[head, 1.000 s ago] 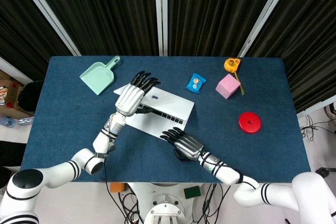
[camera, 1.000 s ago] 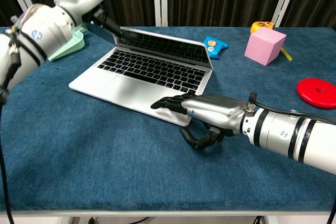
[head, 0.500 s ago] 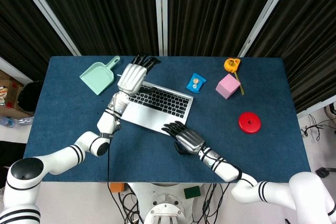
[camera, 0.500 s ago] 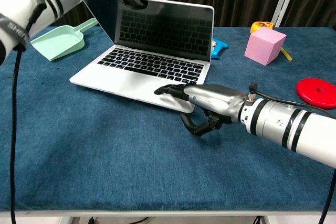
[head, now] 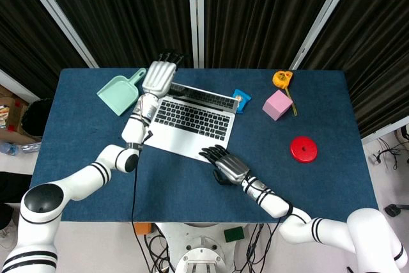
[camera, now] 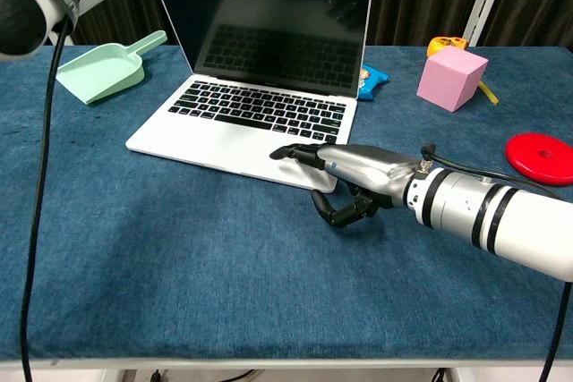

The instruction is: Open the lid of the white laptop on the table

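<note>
Right hand (camera: 345,181) is down at the near edge of the white laptop (camera: 260,114), upper fingers laid flat on the front corner of the palm rest, thumb curled in the open just off the table-side edge, so it is not pinching that corner. It sits where it sat a second ago, and the base has barely shifted. The big change is the lid: a second ago it was only cracked open and leaning low over the keys, half a second ago it was up near vertical, and now it stands about upright and is still being opened, dark screen facing the robot, black keyboard fully exposed. Left hand (head: 158,78) has travelled with it, from over the middle of the machine out to the far left corner of the lid, where its fingers lie straight and together over the top edge; whether they actually clasp that edge I cannot tell. No brand mark or writing is legible on the laptop, though the letters SHEN show on the left arm's grey band. The laptop sits left of centre on the blue table (head: 319,177), angled. Beyond it: a mint green dustpan (head: 120,92) to the far left, a blue packet (head: 239,100) just beside the lid's right end, then a pink cube (head: 277,105), a yellow tape measure (head: 282,79) behind it, and a red disc (head: 303,149) well off to the right.
</note>
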Available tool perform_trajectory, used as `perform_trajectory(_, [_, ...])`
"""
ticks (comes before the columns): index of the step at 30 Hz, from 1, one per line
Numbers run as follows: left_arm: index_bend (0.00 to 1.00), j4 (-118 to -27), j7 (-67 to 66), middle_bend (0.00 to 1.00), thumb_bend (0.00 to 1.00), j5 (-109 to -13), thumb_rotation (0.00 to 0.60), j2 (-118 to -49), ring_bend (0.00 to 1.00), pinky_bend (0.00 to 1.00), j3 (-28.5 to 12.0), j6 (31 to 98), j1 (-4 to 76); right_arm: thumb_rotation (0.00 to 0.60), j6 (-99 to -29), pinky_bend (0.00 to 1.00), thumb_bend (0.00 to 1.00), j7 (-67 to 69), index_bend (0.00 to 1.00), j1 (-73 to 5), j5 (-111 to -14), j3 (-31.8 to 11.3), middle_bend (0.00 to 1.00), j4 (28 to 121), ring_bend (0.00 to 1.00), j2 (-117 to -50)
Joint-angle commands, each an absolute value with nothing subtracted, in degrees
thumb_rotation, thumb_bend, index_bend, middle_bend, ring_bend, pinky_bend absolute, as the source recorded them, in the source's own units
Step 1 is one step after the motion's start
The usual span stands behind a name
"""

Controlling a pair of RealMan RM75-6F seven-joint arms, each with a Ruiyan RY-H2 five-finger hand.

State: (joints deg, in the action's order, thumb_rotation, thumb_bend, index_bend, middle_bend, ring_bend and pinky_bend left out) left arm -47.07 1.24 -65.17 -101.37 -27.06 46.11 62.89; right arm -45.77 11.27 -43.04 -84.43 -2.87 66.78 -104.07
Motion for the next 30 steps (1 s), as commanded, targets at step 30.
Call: perform_trajectory(30, [0.17,-29.1,-7.2,0.19,0.44,-48.0,0.600,-101.3,0.06,0.07,-30.9,29.6,73.7,0.600,-48.9,0.00,0.71,8.7,0.00,-42.5,-84.7,-2.8,0.00,67.5,0.00,-103.0])
